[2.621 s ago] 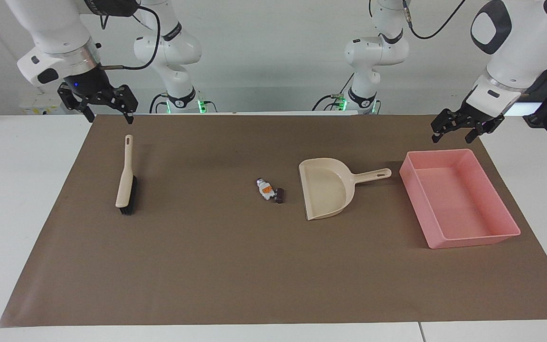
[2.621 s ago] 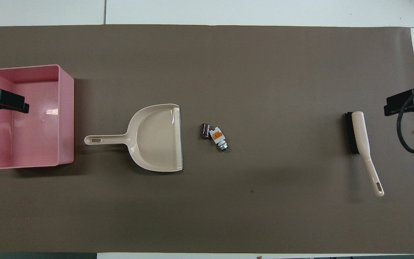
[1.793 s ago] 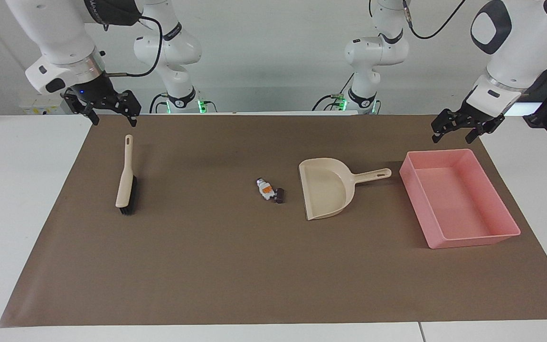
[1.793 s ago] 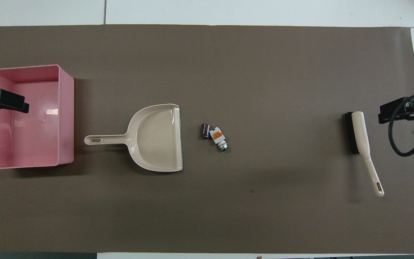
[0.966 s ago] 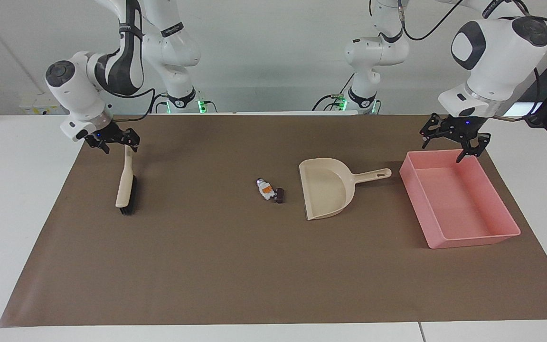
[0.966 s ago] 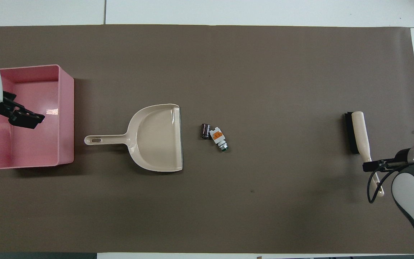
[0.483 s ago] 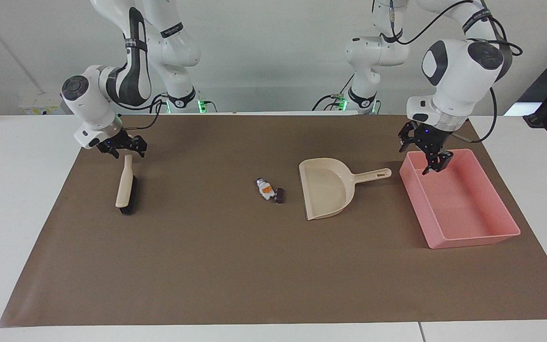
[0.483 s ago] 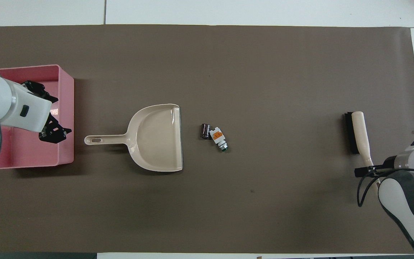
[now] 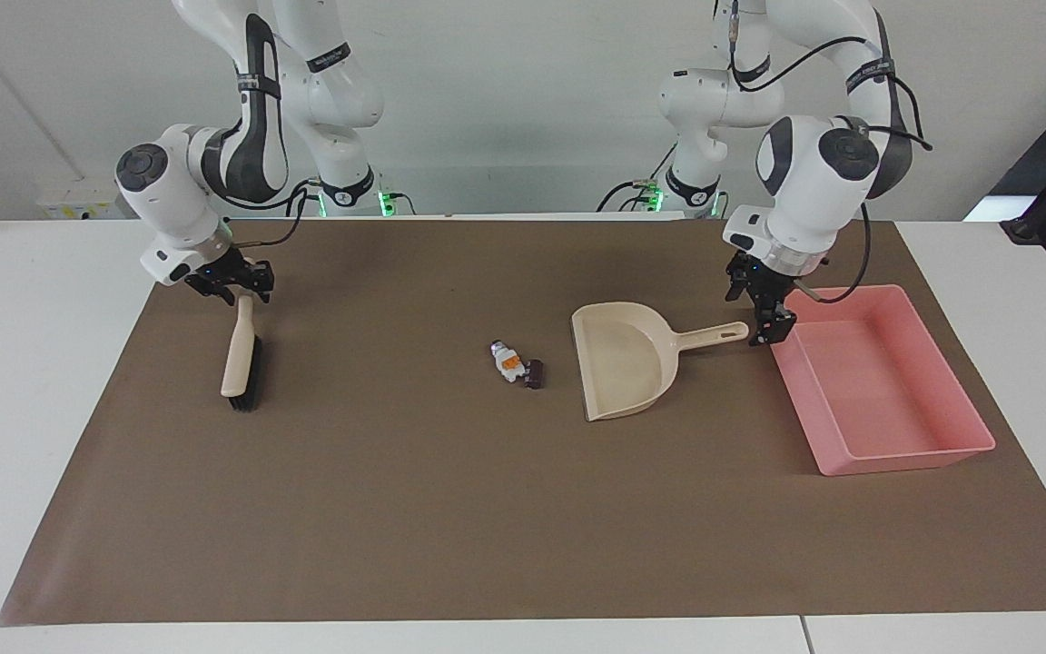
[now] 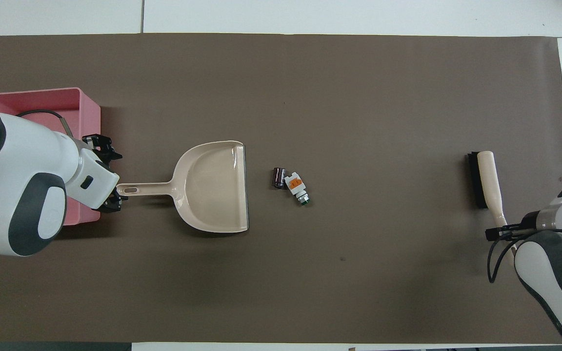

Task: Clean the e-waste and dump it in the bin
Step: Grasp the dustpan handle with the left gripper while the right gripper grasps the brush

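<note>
Mat (image 9: 450, 509) plain dull brown, table (image 9: 33, 381) white. Bin (image 9: 886, 391) solid pink. Dustpan (image 9: 623, 359) beige, darker grey strip along its lip. Brush (image 9: 240, 350) beige handle, black bristles. E-waste (image 9: 517, 362): one scrap white with orange patch and silvery end, other dark brown-black. Arms white with dark grey panels, black grippers.

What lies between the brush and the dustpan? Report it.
Only the e-waste: a white-and-orange scrap touching a smaller dark one, lying much closer to the dustpan than to the brush. The rest of that stretch is bare brown mat, clearest in the overhead view.
</note>
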